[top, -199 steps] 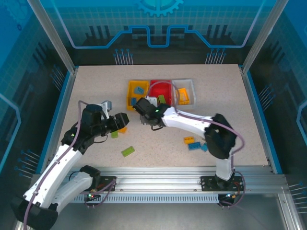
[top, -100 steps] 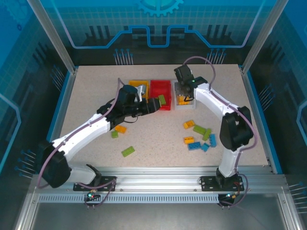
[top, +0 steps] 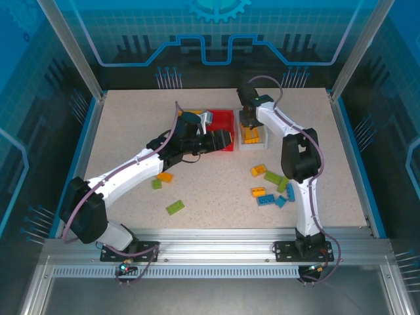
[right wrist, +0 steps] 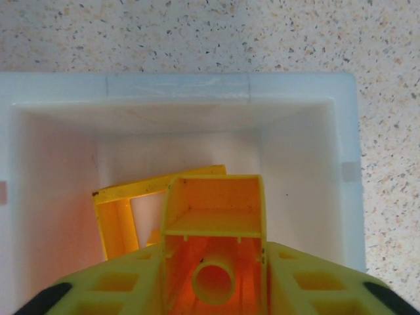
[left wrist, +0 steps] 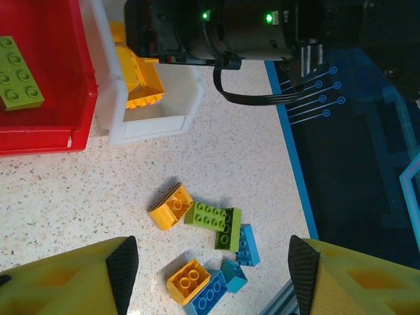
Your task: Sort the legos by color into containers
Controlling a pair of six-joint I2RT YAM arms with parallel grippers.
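The right gripper [right wrist: 213,289] is pinched on an orange-yellow lego [right wrist: 213,216] over the white bin [right wrist: 177,85], near the middle of the table's [top: 131,118] far edge. The lego's hollow underside faces the wrist camera, and its long axis appears to run toward the bin's far wall. The left gripper [left wrist: 213,275] hangs spread and empty beside the red bin [left wrist: 59,131].

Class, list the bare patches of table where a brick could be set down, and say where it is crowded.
Free: far-left table beside the yellow bin; far-right corner beyond the white bin; near strip between lime brick and brick pile. Crowded: bins, pile.
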